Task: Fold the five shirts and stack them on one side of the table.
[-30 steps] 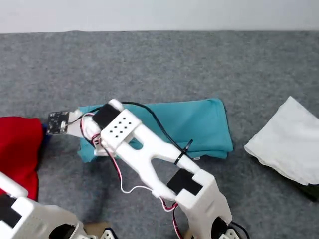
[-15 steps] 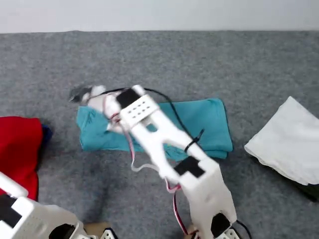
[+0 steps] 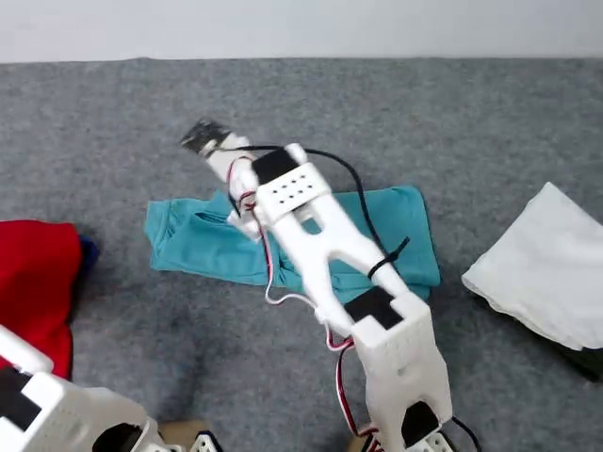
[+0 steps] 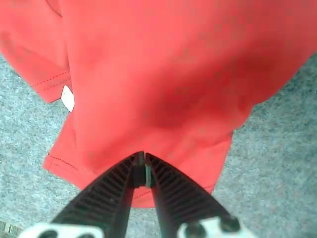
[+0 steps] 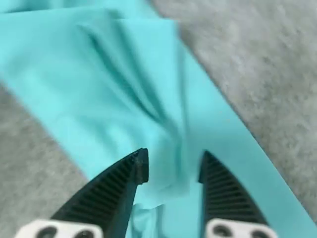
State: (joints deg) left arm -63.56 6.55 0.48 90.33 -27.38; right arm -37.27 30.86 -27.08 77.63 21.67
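As the right arm has swung over the last second from the near-left end of the teal shirt toward the far edge of the desk, that end of the shirt has changed shape. A moment ago it lay as a tidy block. Now it sits narrower and rumpled, with a flap poking toward the left edge.

From above, the teal shirt lies across the middle of the desk with the arm over its left half. The red shirt is bunched at the left edge, something dark blue peeping from under it. The white shirt lies folded at the right edge on top of a dark item.

From the left wrist, the left gripper has its jaws pressed together just over the red shirt. Whether they pinch any cloth I cannot tell.

From the right wrist, the right gripper has its jaws well apart. Creased teal fabric lies beneath and between them, and nothing is clamped.

To my eye the teal shirt is still being folded. With shirts at both edges, the single stack is not yet made.

The desk wears a grey felt-like covering, and a plain white wall rises behind its far edge.
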